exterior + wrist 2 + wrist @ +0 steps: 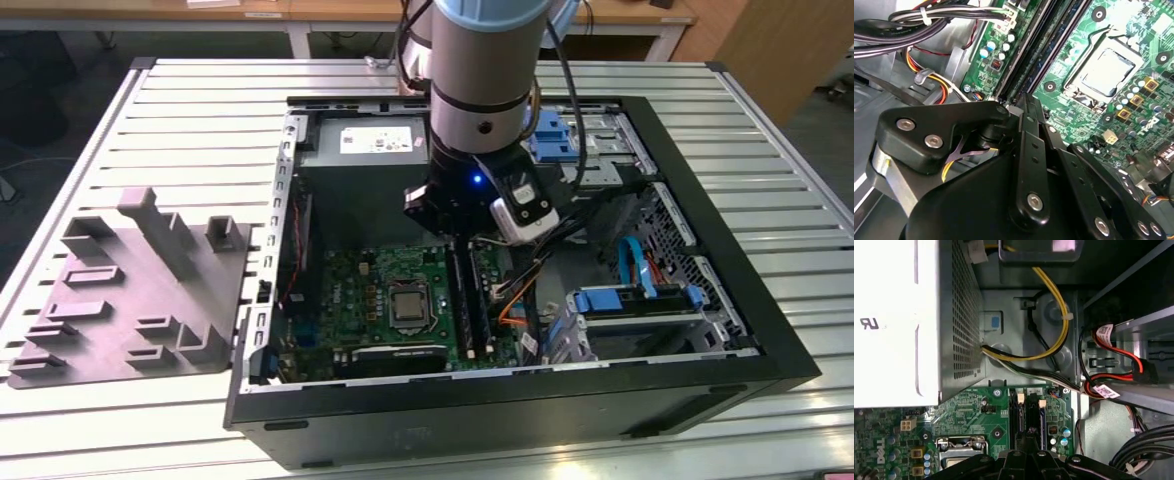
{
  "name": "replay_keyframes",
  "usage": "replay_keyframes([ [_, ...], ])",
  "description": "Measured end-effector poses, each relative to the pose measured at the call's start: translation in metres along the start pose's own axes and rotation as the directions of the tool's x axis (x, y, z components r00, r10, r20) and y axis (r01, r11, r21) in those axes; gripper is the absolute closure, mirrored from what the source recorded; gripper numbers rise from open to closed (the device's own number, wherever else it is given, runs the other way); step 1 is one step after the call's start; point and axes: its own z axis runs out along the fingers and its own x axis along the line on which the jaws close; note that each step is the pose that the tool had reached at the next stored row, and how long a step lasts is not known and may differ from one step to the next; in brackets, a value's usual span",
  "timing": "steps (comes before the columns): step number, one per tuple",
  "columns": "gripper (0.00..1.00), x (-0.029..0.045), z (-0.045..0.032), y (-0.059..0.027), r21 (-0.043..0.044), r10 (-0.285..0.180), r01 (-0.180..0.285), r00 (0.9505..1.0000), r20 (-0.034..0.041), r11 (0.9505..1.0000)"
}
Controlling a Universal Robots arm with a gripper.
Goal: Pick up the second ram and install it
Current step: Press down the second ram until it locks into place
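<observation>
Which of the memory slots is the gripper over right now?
The gripper sits over the slot rails on the exterior view's right of the CPU socket; which single rail cannot be told.

I see a lab or workshop: open PC case (694,390) on a slatted metal bench (200,120), grey fixture block (134,290) beside the case.

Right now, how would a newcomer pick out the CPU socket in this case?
Start at the open black computer case on the slatted table, then find the green motherboard on its floor. The CPU socket sits mid-board: a square silver plate in a metal frame, unlike the long narrow black slot rails beside it.
</observation>
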Motion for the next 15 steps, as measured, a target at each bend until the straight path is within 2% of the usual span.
replay_keyframes([
  [15, 0.9, 0.0005, 0.0067, 0.0033, 0.0002, 0.0, 0.0, 1.0, -0.0001, 1.0],
])
